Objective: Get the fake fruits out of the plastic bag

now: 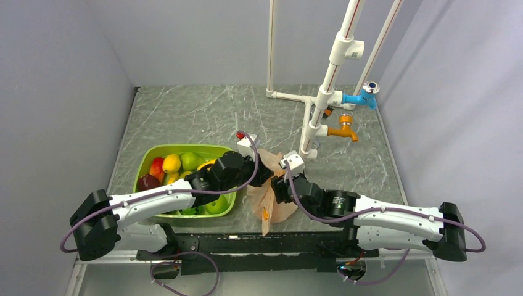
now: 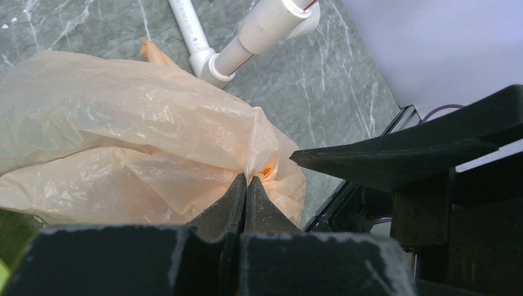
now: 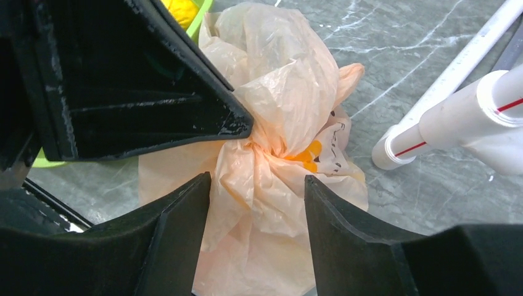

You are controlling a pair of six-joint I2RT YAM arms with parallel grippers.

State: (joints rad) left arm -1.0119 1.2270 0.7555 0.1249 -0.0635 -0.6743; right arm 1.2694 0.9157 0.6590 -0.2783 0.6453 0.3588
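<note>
Left wrist view: the left pincer (image 2: 247, 180) is clamped tight on a fold of the plastic bag (image 2: 123, 123). The right pincer (image 3: 256, 180) stands open, a finger on either side of the bag's gathered neck. The bag lies by the table's (image 1: 185, 111) near edge, just beside the green tub (image 1: 143, 161); its contents are hidden.

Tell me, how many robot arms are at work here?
2. The left arm reaches across the near side of the green tub. The right arm comes in from the right. Both end at the bag.
</note>
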